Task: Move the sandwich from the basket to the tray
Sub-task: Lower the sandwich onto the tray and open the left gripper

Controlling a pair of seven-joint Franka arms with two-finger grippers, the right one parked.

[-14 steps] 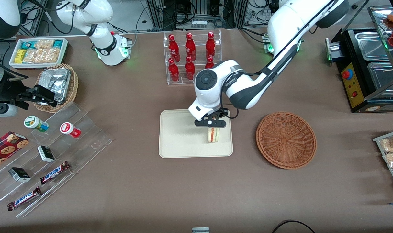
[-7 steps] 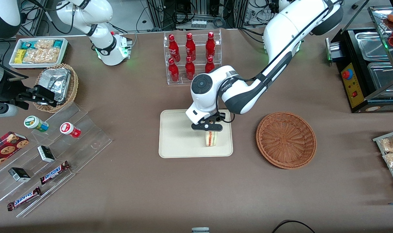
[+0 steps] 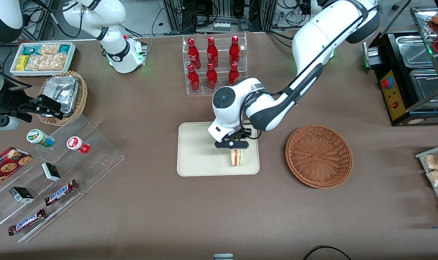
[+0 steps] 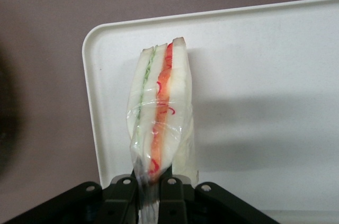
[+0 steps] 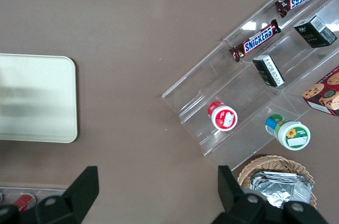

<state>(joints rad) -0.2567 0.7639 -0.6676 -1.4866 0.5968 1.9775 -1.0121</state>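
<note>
Even overhead light, soft shadows, sharp pictures

The front view is bright and evenly lit from above; my arm throws only a faint, soft-edged shadow on the brown table [image 3: 150,202], and the acrylic display steps [image 3: 96,159] catch pale glare. In my wrist view my gripper [image 4: 151,192], clamped on the sandwich [image 4: 159,123], is a dark, slightly soft shape, while the sandwich's wrap shows small glints and casts a diffuse grey shadow across the tray [image 4: 265,75]. The table beside the tray darkens toward one edge of that view. The right wrist view is crisp, with a blurred grey shadow on the tray and bright reflections on the foil packs [image 5: 278,187].
</note>
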